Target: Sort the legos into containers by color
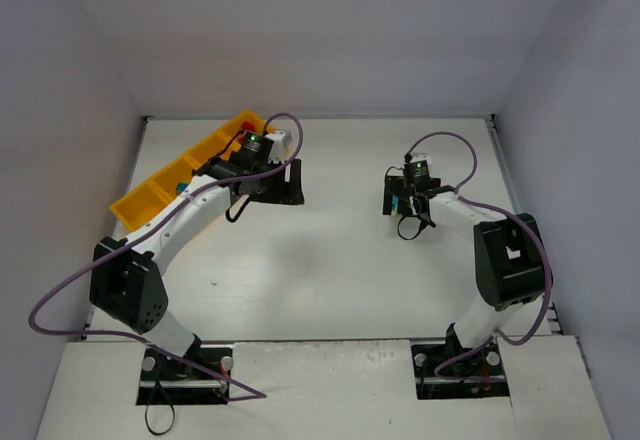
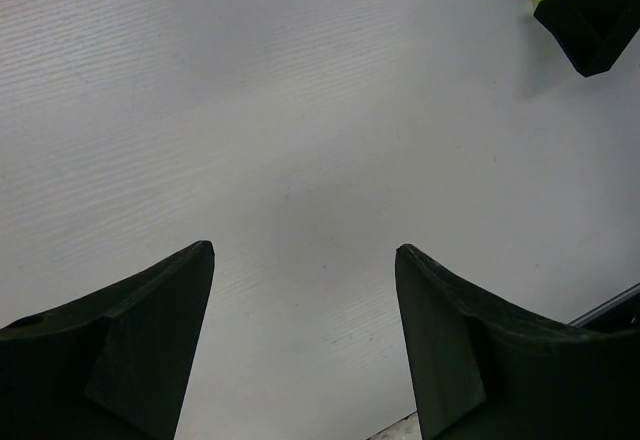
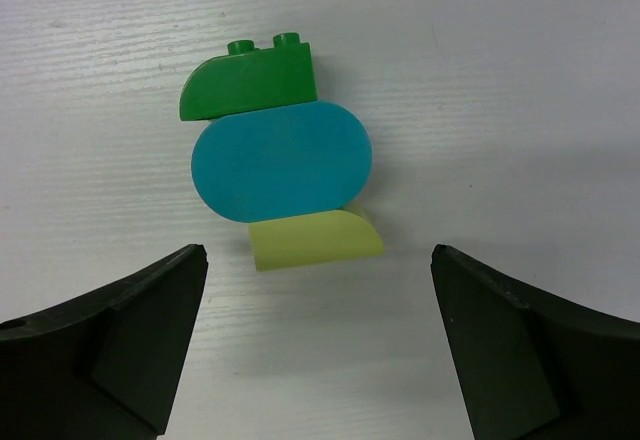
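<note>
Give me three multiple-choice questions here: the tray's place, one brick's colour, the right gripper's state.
1. From overhead, the long yellow-orange plastic tray lies: A) far left B) far right C) dead centre.
2. The oval plastic brick between the green studded brick and the yellow-green rounded brick is: A) red B) light blue C) white.
3. The right gripper is: A) shut on a brick B) open, empty C) out of view.
Answers: A, the overhead view shows it there; B, plain in the right wrist view; B, its fingers stand apart, touching no brick.
</note>
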`<action>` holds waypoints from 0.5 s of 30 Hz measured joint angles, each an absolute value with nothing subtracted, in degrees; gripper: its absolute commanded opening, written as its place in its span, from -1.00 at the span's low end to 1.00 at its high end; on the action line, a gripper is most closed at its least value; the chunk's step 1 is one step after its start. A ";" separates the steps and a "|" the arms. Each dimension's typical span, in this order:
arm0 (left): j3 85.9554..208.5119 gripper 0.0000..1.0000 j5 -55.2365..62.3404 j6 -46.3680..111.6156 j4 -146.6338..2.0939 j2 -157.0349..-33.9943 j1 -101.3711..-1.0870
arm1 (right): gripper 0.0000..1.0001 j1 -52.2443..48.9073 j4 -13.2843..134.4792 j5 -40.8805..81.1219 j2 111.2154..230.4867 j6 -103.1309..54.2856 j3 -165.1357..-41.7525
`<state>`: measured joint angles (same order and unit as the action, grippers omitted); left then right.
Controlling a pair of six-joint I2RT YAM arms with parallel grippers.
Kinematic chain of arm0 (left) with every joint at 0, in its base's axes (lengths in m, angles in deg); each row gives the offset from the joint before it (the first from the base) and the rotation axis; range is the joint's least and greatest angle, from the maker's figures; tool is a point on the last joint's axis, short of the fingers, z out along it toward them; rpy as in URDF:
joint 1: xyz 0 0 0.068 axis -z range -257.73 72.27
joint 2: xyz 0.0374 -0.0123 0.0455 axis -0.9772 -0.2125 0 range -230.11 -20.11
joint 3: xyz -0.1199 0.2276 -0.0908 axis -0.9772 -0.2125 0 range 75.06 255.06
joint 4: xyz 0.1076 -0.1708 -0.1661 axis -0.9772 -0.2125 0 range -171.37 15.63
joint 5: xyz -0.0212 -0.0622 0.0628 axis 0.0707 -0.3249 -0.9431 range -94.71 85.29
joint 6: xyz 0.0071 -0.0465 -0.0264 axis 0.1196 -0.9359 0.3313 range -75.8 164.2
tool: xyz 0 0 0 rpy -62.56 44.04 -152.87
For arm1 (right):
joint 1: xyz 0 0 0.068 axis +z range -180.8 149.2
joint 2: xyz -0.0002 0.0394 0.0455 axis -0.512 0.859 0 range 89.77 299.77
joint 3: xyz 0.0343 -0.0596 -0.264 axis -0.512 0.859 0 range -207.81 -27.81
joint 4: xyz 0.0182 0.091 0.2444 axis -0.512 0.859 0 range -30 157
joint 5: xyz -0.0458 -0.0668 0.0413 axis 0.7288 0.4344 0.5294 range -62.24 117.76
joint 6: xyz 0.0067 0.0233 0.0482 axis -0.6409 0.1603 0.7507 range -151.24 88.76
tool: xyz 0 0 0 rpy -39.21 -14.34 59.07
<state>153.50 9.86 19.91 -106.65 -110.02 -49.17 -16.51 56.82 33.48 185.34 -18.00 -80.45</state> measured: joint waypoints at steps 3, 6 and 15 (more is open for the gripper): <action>153.50 0.34 10.19 19.91 -106.65 -110.00 -49.17 | 0.78 -16.49 56.80 33.48 185.34 -18.29 -80.45; 153.50 0.34 10.49 19.89 -106.65 -110.00 -49.17 | 0.77 -16.45 56.80 33.48 185.36 -18.37 -80.45; 153.50 0.34 10.93 19.58 -106.65 -109.84 -49.17 | 1.00 -15.68 57.78 33.50 186.85 -18.72 -82.97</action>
<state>153.50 10.93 19.58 -106.65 -109.84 -49.17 -15.68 57.78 33.50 186.85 -18.72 -82.97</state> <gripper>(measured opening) 0.669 0.993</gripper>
